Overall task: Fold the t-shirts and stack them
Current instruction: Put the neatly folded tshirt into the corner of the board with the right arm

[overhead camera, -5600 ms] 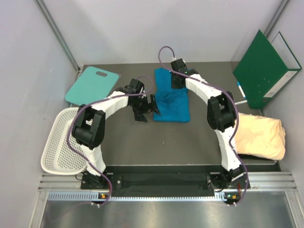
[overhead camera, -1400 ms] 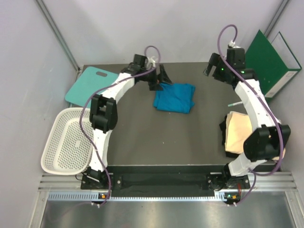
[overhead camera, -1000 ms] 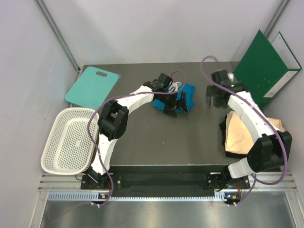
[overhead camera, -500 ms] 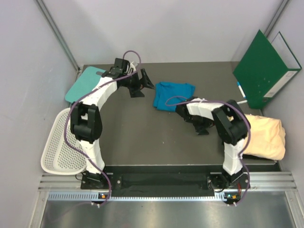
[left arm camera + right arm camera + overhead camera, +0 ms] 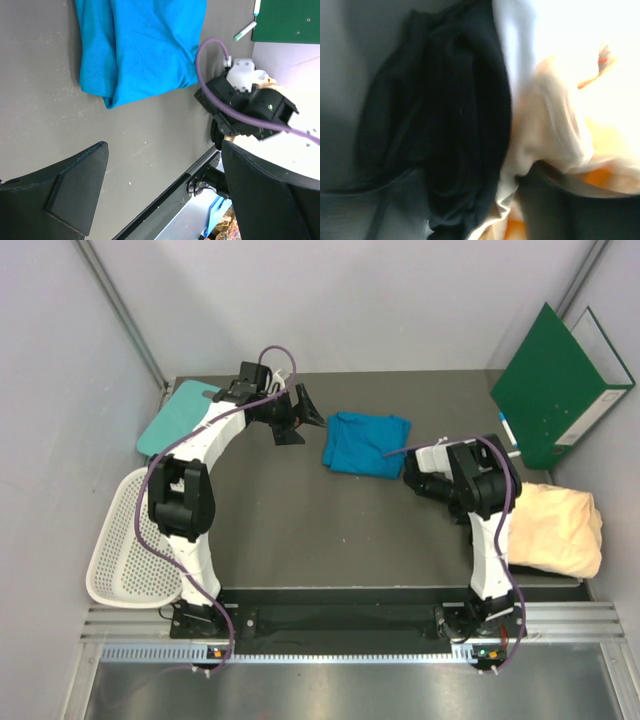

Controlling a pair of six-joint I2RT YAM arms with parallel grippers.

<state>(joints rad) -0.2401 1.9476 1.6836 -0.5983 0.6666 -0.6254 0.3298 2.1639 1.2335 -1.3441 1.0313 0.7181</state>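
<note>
The blue t-shirt (image 5: pixel 367 443) lies folded on the dark table (image 5: pixel 300 530) at the back middle, and it fills the top of the left wrist view (image 5: pixel 142 47). My left gripper (image 5: pixel 305 412) hovers just left of it, open, with nothing between its fingers (image 5: pixel 65 195). The cream-yellow t-shirt (image 5: pixel 555 530) is a bundle at the right edge. My right arm (image 5: pixel 470 480) is folded back beside it. The blurred right wrist view shows cream cloth (image 5: pixel 555 125) and a dark cloth (image 5: pixel 455 115) pressed close around my right gripper (image 5: pixel 465 215). Its jaws are apart, but whether they are moving is unclear.
A teal board (image 5: pixel 180 415) lies at the back left, partly under the left arm. A white mesh basket (image 5: pixel 125 540) hangs off the left edge. A green binder (image 5: pixel 555 385) leans at the back right, with a pen (image 5: pixel 245 31) beside it.
The right arm has drawn back from the middle of the table toward the cream bundle. The left arm and the blue t-shirt have stayed put over the last half second.
</note>
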